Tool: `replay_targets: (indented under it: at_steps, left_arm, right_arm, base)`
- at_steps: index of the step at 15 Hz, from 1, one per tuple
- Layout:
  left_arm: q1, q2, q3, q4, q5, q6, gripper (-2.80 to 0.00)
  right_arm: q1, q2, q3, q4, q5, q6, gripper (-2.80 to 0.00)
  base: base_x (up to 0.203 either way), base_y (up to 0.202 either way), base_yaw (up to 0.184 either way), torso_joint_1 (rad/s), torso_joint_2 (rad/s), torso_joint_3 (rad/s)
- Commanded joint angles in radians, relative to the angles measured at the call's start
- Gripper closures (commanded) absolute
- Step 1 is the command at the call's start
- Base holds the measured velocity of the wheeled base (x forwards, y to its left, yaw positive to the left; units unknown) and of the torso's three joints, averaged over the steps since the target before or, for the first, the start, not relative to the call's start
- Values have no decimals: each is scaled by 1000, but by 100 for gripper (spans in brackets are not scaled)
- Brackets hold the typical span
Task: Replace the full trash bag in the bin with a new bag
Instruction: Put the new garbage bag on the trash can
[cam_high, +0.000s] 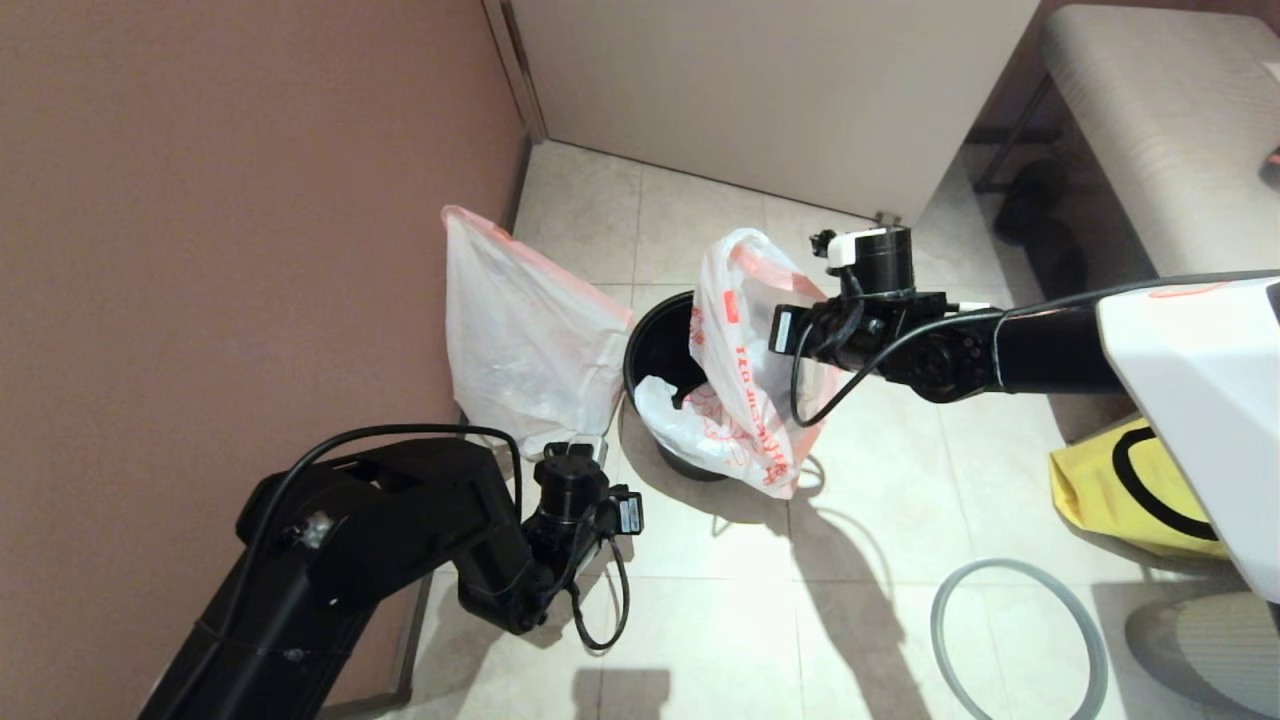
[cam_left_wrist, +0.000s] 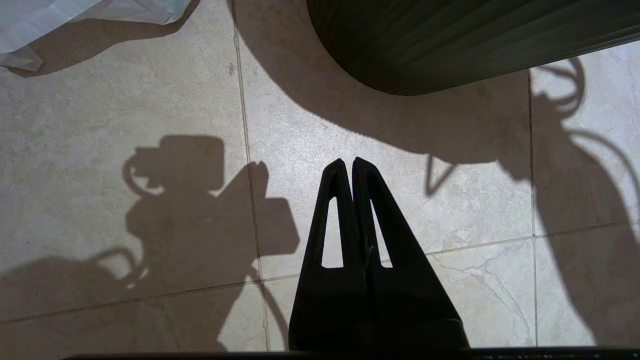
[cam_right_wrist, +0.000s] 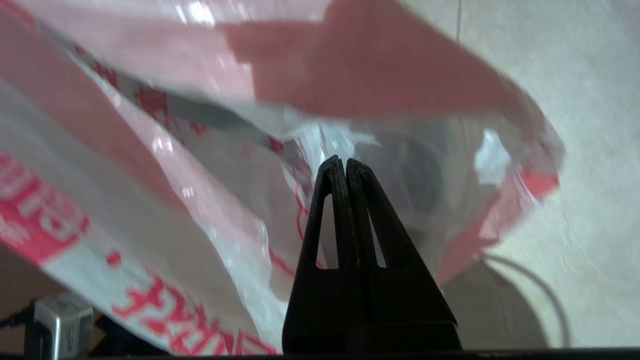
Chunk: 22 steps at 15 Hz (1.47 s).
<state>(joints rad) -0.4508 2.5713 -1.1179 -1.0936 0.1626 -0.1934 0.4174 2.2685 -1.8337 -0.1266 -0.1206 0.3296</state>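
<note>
Right tool (cam_right_wrist: 345, 162), fingers pressed together on the new bag (cam_high: 745, 370): limp translucent white plastic, red print, pink edges, draped over the bin (cam_high: 655, 350) rim. Right arm reaches across above the bin. Left tool (cam_left_wrist: 348, 162) clenched, empty, low over the floor (cam_high: 870, 560); full trash bag (cam_high: 525, 340) beside the bin

Dark round bin (cam_high: 660, 345) upright on the floor, red-printed new bag (cam_high: 745, 400) draped over its rim, lumpy full bag (cam_high: 520, 340) just beside it
</note>
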Motion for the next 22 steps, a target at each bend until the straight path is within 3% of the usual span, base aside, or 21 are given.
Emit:
replay_targets:
  at_steps: [1, 6, 14, 15, 20, 22]
  left_arm:
    - [3, -2, 0, -6, 2, -1, 0]
    - [4, -2, -2, -6, 2, -1, 0]
    - [6, 1, -8, -6, 2, 0, 0]
    - [6, 1, -8, -6, 2, 0, 0]
    - [6, 1, -8, -6, 2, 0, 0]
    - [6, 3, -8, -6, 2, 0, 0]
  right_arm:
    - [19, -80, 78, 29, -1, 9, 0]
    - [51, -130, 192, 164, 9, 3, 0]
    - [65, -110, 184, 133, 16, -34, 0]
    - [69, -120, 188, 133, 21, -34, -280]
    - [96, -191, 258, 131, 140, -38, -280]
    - [100, -146, 252, 95, 140, -78, -280]
  base:
    - [0, 0, 0, 0, 0, 0]
    - [0, 0, 0, 0, 0, 0]
    - [0, 0, 0, 0, 0, 0]
    - [0, 0, 0, 0, 0, 0]
    - [0, 0, 0, 0, 0, 0]
    - [0, 0, 0, 0, 0, 0]
